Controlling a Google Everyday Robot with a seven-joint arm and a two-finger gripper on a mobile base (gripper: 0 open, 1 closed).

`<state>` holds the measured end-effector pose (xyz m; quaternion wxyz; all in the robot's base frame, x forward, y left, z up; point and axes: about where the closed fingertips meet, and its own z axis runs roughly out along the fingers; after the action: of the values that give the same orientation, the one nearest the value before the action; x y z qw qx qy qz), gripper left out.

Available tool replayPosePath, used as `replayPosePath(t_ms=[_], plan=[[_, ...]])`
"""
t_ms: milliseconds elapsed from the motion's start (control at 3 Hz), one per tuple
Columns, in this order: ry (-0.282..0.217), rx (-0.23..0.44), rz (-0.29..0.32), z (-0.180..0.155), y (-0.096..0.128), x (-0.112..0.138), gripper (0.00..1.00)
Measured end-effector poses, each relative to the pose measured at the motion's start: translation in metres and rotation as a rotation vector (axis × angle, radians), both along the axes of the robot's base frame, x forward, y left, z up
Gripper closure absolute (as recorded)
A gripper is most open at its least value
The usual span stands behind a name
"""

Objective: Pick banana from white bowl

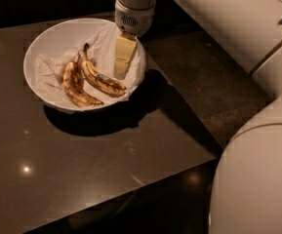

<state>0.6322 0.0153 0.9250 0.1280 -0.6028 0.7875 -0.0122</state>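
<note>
The white bowl [43, 45] lined with crumpled white paper stands on the dark table at the upper left. Two bananas lie in it side by side. The banana [103, 79] with a small pale sticker and brown streaks is the right one, its dark stem pointing to the far side. A browner banana [75, 87] lies just left of it. My gripper [120, 72] hangs down from the arm into the bowl's right side, just right of the stickered banana and close above the paper. It holds nothing that I can see.
The dark glossy table [91, 165] ends in a front edge and a right edge near the bowl. The floor [204, 82] lies to the right. My white arm [228, 18] spans the top right, and a bulky part of the robot [257, 179] fills the lower right.
</note>
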Motion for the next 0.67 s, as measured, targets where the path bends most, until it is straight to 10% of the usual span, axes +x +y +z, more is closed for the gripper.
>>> replayPosePath(t_ms=[667], plan=[[0.012, 0.002, -0.017, -0.0015, -0.0006, 0.0083, 0.09]])
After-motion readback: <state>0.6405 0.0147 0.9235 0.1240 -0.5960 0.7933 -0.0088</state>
